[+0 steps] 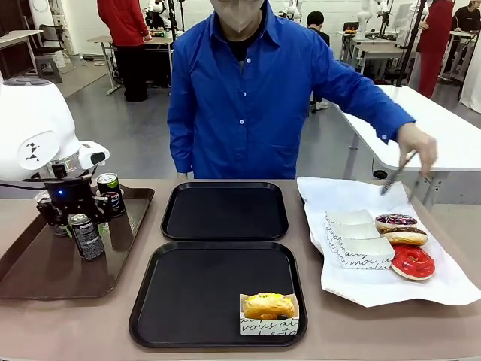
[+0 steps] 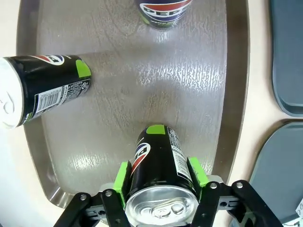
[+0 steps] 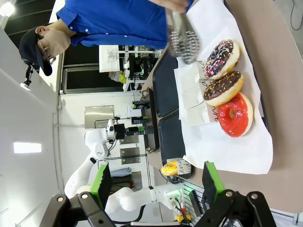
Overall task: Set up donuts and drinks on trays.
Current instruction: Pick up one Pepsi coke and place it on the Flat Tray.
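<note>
Where the front view looks across the table, the left gripper point(image 1: 79, 214) stands over a long brown plastic tray point(image 1: 30, 278) at the left. Its jaws are closed around a slim black drink can point(image 1: 87, 237) standing upright on that tray. A second black can point(image 1: 110, 192) stands just behind, and a third black can point(image 1: 45, 209) stands to the left, half hidden. In the middle lie two black square plastic trays with rounded corners, the far tray point(image 1: 225, 210) and the near tray point(image 1: 195, 293). A golden-brown donut in a white paper sleeve with black script point(image 1: 268, 307) lies in the near tray's near right corner. On a white paper sheet point(image 1: 338, 192) at the right lie a sprinkled chocolate donut point(image 1: 396, 221), a chocolate-topped donut point(image 1: 406, 237) and a red-glazed donut point(image 1: 412, 262). They sit beside loose white sleeves point(image 1: 353, 233). The person's hand point(image 1: 417, 141) holds metal tongs point(image 1: 397, 174) above the sheet.

From the left wrist, green pads point(image 2: 124, 175) press both sides of the slim black drink can point(image 2: 158, 156), silver top toward the camera.

From the right wrist, the right gripper point(image 3: 156, 182) has its jaws wide apart with nothing between them. It is raised off to the side of the three donuts on the sheet.
</note>
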`<state>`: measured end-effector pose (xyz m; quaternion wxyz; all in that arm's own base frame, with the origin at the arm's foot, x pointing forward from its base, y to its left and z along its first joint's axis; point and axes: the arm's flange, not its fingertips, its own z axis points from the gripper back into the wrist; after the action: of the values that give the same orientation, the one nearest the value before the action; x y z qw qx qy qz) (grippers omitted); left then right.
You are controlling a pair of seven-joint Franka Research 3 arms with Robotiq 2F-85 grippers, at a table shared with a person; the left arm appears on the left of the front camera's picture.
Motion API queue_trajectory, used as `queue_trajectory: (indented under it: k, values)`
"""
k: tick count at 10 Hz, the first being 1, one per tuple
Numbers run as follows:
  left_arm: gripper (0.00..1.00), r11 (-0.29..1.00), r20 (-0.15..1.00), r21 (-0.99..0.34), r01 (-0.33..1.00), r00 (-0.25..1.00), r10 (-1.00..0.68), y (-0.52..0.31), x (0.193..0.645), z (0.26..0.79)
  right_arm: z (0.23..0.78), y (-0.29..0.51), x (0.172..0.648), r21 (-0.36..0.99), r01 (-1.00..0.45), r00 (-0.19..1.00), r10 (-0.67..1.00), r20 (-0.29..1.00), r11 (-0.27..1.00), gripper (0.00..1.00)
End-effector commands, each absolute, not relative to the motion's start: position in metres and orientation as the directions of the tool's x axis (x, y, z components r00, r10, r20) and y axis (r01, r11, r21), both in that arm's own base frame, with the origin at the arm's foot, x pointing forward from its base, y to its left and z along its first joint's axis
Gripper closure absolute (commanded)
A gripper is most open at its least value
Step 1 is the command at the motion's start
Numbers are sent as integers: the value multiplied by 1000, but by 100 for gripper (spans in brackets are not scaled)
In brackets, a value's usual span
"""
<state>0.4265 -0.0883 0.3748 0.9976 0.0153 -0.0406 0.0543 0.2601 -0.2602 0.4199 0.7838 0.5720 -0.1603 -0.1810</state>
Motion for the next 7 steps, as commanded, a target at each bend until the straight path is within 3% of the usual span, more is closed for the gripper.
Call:
queue_trajectory:
  k: [1, 3, 7]
  values:
    - [82, 980, 72, 68, -186, 981, 181, -90, 425, 379, 419, -261, 261, 960, 83, 882, -468, 55, 269, 0]
    - [97, 973, 50, 43, -226, 973, 224, -98, 418, 407, 419, -261, 261, 960, 83, 882, -468, 55, 269, 0]
    - [97, 992, 77, -31, -123, 989, 125, -115, 323, 510, 419, -261, 261, 960, 83, 882, -468, 55, 269, 0]
